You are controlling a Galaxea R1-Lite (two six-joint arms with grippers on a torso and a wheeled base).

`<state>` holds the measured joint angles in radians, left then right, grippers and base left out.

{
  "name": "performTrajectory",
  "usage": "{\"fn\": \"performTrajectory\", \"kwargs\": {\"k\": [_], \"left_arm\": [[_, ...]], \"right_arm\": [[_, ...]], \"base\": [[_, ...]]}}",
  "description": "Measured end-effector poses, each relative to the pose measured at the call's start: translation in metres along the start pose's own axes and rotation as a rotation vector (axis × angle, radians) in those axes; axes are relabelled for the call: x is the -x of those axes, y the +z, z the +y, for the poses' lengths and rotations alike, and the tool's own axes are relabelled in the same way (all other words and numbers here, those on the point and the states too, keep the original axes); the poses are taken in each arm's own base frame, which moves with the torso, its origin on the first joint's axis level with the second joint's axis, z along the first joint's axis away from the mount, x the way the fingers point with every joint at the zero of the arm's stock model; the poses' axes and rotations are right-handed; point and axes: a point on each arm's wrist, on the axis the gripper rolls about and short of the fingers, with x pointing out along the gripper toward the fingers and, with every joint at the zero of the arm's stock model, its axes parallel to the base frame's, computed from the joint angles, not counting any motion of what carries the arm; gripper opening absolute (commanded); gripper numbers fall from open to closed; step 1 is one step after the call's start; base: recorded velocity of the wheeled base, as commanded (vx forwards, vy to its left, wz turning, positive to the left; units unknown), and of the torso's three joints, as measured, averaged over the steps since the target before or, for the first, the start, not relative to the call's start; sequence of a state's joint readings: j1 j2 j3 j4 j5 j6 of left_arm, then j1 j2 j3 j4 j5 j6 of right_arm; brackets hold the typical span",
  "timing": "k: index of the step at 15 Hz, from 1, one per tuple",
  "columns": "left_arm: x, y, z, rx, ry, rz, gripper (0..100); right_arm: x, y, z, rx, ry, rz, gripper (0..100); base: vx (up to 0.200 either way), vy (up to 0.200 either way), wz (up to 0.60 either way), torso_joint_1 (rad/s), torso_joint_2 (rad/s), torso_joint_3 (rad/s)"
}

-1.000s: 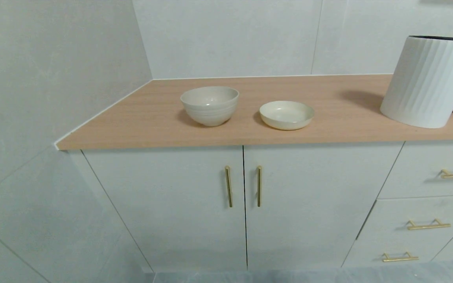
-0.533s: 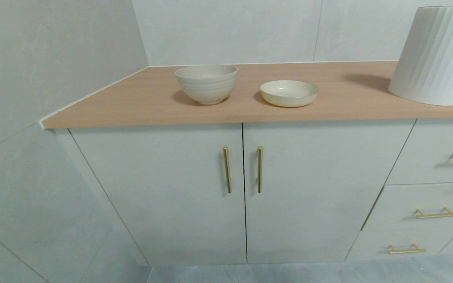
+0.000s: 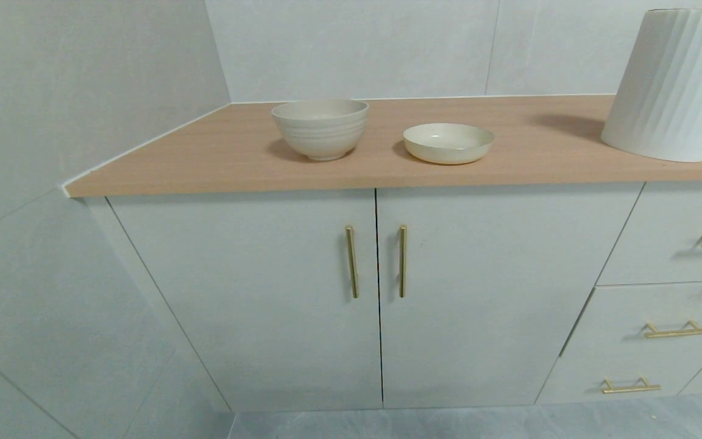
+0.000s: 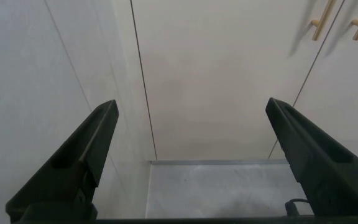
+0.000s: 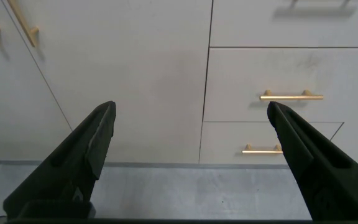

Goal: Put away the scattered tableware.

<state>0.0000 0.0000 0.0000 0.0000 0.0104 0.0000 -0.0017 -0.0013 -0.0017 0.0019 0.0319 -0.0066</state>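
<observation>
A deep ribbed cream bowl (image 3: 320,128) stands on the wooden countertop (image 3: 235,158), left of a shallow cream dish (image 3: 448,142). Below them a white two-door cabinet (image 3: 253,292) is closed, its two vertical gold handles (image 3: 351,261) side by side at the centre seam. My left gripper (image 4: 191,124) hangs open low in front of the cabinet doors near the floor, nothing between its fingers. My right gripper (image 5: 191,124) is open too, facing the cabinet and the drawer fronts (image 5: 278,81) near the floor.
A tall white ribbed container (image 3: 674,85) stands at the counter's right end. Right of the cabinet are drawers with horizontal gold handles (image 3: 678,331). A tiled wall (image 3: 52,122) closes the left side; grey floor (image 3: 387,424) lies below.
The head camera has dropped and tilted since a second ago, so the counter sits higher in view; since half a second ago almost nothing shifts. Bowl and dish stay put.
</observation>
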Motion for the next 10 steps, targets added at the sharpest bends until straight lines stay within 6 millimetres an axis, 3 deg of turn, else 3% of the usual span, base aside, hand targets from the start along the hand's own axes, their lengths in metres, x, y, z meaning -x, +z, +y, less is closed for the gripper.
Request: {"fn": "performTrajectory", "kwargs": {"k": [6, 10], "left_arm": [[0.0, 0.0, 0.0, 0.0, 0.0, 0.0, 100], [0.0, 0.0, 0.0, 0.0, 0.0, 0.0, 100]], "right_arm": [[0.001, 0.002, 0.0, -0.001, 0.007, -0.006, 100], [0.004, 0.048, 0.001, -0.034, 0.12, -0.069, 100]], "base": [[0.0, 0.0, 0.0, 0.0, 0.0, 0.0], [0.0, 0.0, 0.0, 0.0, 0.0, 0.0]]}}
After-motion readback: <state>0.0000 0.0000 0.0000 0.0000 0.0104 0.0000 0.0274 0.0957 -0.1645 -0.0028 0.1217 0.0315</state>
